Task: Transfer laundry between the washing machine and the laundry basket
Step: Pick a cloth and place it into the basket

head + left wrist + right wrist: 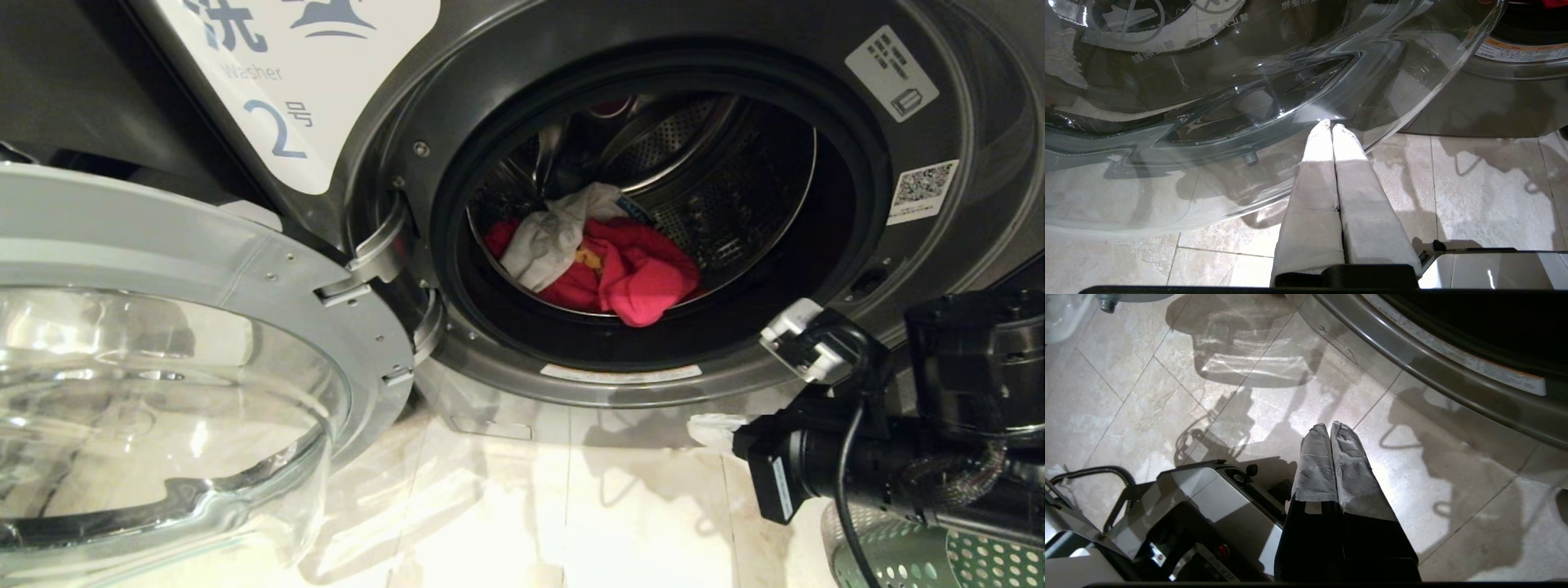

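The washing machine (922, 237) stands open, with its door (245, 269) swung out to the left. Inside the drum (735, 180) lie a red garment (645, 282) and a white-grey garment (547, 241). A corner of the pale green perforated laundry basket (939, 563) shows at the bottom right, under my right arm (857, 474). My right gripper (1329, 426) is shut and empty over the tiled floor, just below the machine's front rim (1453, 375). My left gripper (1332, 124) is shut and empty, low beside the door's glass bowl (1208, 102).
The door's glass bowl (122, 392) bulges out over the floor at the left. Pale floor tiles (571, 506) lie in front of the machine. My own base (1208, 506) sits close beside the right gripper.
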{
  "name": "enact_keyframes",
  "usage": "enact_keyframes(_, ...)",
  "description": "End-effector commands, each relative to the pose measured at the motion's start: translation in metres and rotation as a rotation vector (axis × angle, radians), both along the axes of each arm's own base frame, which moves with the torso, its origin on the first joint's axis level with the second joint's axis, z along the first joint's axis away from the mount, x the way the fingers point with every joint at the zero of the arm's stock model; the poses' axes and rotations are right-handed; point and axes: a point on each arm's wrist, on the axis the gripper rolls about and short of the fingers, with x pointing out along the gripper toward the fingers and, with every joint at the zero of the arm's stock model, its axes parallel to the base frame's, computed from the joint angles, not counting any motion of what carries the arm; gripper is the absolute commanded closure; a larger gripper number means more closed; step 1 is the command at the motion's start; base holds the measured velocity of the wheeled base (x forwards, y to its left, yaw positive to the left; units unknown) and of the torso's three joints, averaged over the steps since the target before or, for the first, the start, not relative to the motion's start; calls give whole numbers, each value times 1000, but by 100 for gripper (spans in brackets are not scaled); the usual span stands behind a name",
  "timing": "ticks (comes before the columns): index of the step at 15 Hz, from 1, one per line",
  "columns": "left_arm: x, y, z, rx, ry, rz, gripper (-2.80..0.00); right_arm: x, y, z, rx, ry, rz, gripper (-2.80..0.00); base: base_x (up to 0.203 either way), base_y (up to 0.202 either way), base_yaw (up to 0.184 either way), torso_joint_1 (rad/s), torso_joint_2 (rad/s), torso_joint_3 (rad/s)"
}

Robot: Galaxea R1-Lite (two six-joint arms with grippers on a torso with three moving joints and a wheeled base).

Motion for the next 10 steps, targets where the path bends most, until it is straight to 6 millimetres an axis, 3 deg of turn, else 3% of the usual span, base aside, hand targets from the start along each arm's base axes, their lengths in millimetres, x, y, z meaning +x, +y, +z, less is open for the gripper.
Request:
enact_keyframes(1,0,0,0,0,2,0,0,24,20,-17,-18,64,-3,0,0,0,0,0,0,0)
enact_keyframes(3,0,0,0,0,2,0,0,57,37,-24,37,64,-75,0,0,0,0,0,0,0)
enact_keyframes(5,0,0,0,0,2,0,0,95,48,-18,106,31,-180,0,0,0,0,0,0,0)
enact_keyframes(10,0,0,0,0,2,0,0,162,57,-21,163,-27,-304,0,0,0,0,0,0,0)
